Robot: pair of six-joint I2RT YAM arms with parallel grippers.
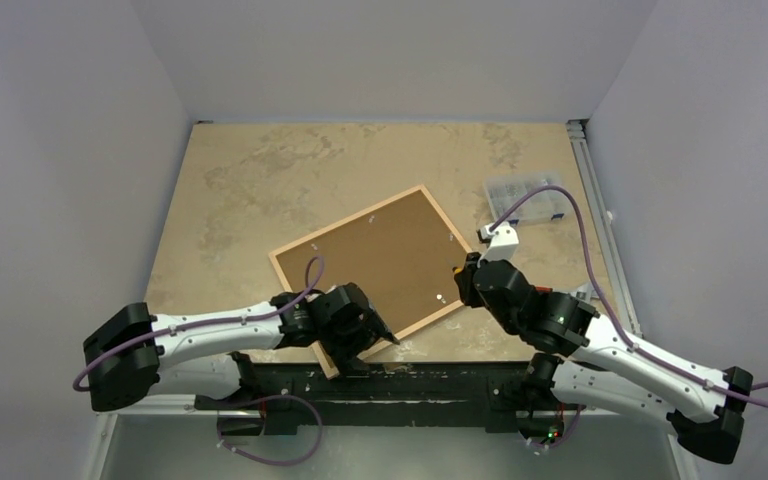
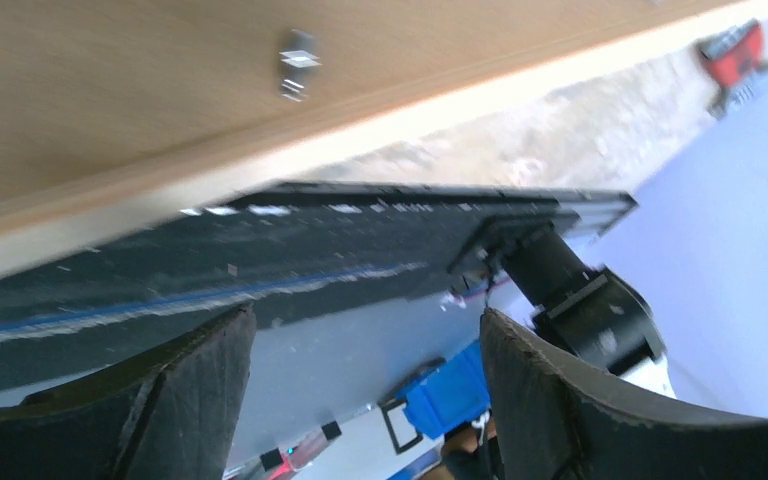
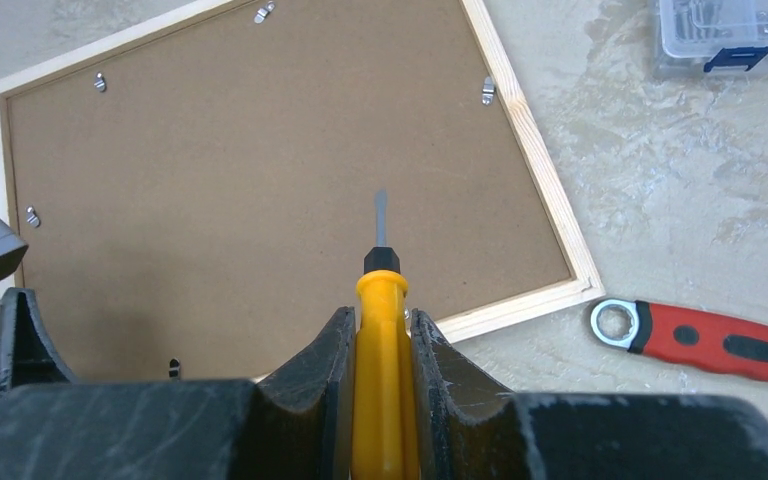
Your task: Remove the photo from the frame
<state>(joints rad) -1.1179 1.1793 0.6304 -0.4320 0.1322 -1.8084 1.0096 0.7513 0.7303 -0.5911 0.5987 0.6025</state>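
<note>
The frame [image 1: 346,221] lies face down and askew on the table, its light wood rails around a brown backing board [image 1: 380,265]. The photo is hidden under that board. My left gripper [image 1: 370,345] hovers at the frame's near corner, open and empty. In the left wrist view the left gripper [image 2: 367,318] points past the frame's rail [image 2: 410,115] toward the black base bar. My right gripper [image 3: 380,315] is shut on a yellow-handled screwdriver [image 3: 380,350], whose blade points over the backing board [image 3: 260,170]. The frame's near rail [image 3: 520,308] lies just ahead of it.
Small metal clips [image 3: 488,90] sit along the board's edges. A red-handled wrench [image 3: 710,340] lies on the table right of the frame. A clear plastic parts box [image 1: 525,195] stands at the back right. An aluminium rail runs along the table's right edge.
</note>
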